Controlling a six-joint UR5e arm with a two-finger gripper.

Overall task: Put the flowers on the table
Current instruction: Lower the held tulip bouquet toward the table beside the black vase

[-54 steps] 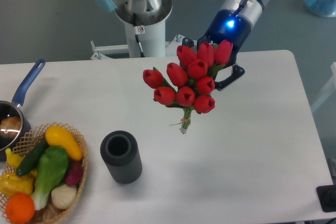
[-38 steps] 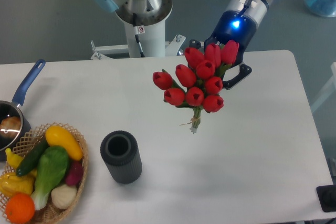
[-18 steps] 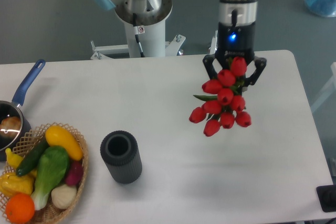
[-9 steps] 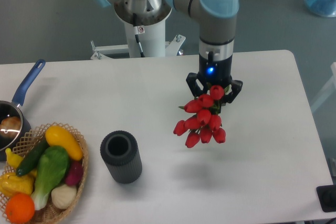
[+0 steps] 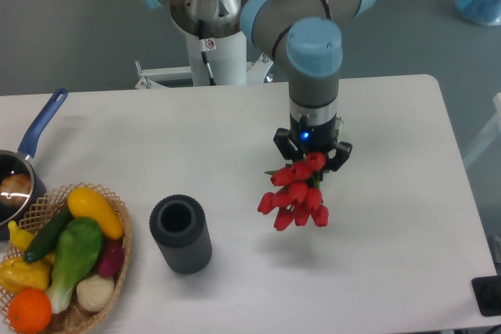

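Observation:
The flowers [image 5: 296,195], a bunch of red tulips, hang heads toward the camera over the middle right of the white table [image 5: 391,217]. Their stems are hidden behind the blooms and the gripper. My gripper [image 5: 311,159] points straight down and is shut on the bunch at its upper end. A soft shadow lies on the table just below the blooms, so the bunch looks held slightly above the surface; I cannot tell whether any bloom touches it.
A dark ribbed cylinder vase [image 5: 181,234] stands upright left of the flowers. A wicker basket of vegetables [image 5: 66,260] sits at the front left, with a blue-handled pot [image 5: 19,170] behind it. The robot base [image 5: 211,29] stands beyond the far edge.
The arm swung the bunch toward the front and slightly right, turned the gripper to point down, and lowered the flowers closer to the surface.

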